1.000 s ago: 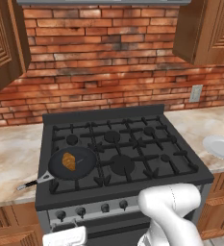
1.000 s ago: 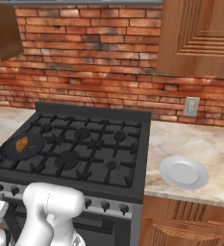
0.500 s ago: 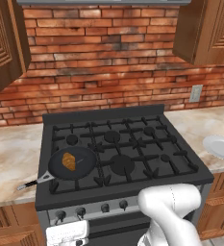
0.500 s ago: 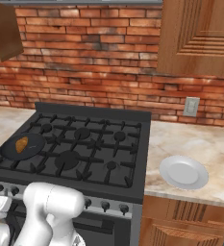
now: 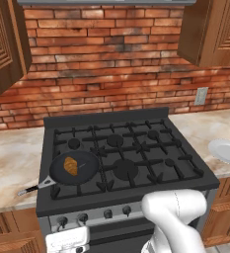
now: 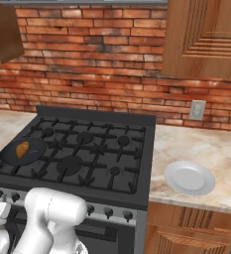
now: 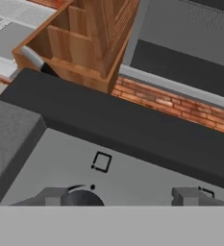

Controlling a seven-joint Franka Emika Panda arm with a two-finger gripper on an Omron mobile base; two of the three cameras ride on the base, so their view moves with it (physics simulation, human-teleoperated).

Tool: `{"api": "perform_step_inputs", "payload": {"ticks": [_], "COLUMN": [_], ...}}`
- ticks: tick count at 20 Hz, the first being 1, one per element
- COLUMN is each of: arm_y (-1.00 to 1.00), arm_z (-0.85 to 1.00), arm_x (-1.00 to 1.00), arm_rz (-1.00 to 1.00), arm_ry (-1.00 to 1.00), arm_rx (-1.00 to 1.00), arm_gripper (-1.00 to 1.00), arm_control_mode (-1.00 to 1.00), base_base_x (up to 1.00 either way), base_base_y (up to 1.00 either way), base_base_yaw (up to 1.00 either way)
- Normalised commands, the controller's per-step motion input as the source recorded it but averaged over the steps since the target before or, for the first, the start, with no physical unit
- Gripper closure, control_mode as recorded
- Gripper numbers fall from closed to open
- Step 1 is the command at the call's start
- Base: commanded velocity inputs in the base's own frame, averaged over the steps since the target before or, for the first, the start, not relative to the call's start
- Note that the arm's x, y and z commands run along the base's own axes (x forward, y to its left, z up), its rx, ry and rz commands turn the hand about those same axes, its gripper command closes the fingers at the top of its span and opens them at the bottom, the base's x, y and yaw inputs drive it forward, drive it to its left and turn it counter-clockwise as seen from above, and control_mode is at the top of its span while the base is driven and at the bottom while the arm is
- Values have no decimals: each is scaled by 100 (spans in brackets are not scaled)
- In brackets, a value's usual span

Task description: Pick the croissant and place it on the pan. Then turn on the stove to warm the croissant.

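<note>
The croissant [image 5: 70,165] lies in the black pan [image 5: 87,170] on the front left burner of the stove [image 5: 136,148]; from the right side, the croissant [image 6: 22,149] rests on the pan [image 6: 35,149] too. My gripper [image 5: 63,228] is low at the stove's grey front, by the leftmost knob [image 5: 62,221]. In the hand view the gripper [image 7: 122,197] is open, its fingertips [image 7: 53,196] standing to either side of a dark knob [image 7: 82,198]. That knob is nearer the left tip.
A white plate [image 5: 227,150] sits on the counter right of the stove. More knobs [image 5: 108,213] run along the grey front. The pan's handle [image 5: 30,189] sticks out over the left front edge and shows overhead in the hand view [image 7: 36,60].
The hand has edged slightly right and up under the knob row. Croissant, pan and plate have not moved.
</note>
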Motion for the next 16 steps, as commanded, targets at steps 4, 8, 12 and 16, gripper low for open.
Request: {"api": "perform_step_inputs", "payload": {"ticks": [4,8,12,16], "arm_y": [0,0,0,-14], "arm_z": [-16,-16,-17,-4], "arm_x": [48,45,48,38], "arm_rz": [0,0,0,0], "arm_ry": [-9,-7,-3,-3], "arm_rx": [0,0,1,3], "arm_gripper": [-100,-100,100,100], "arm_control_mode": [-100,-100,-100,-100], "base_base_x": [0,0,0,0], "base_base_y": [0,0,0,0], "base_base_yaw": [0,0,0,0]}}
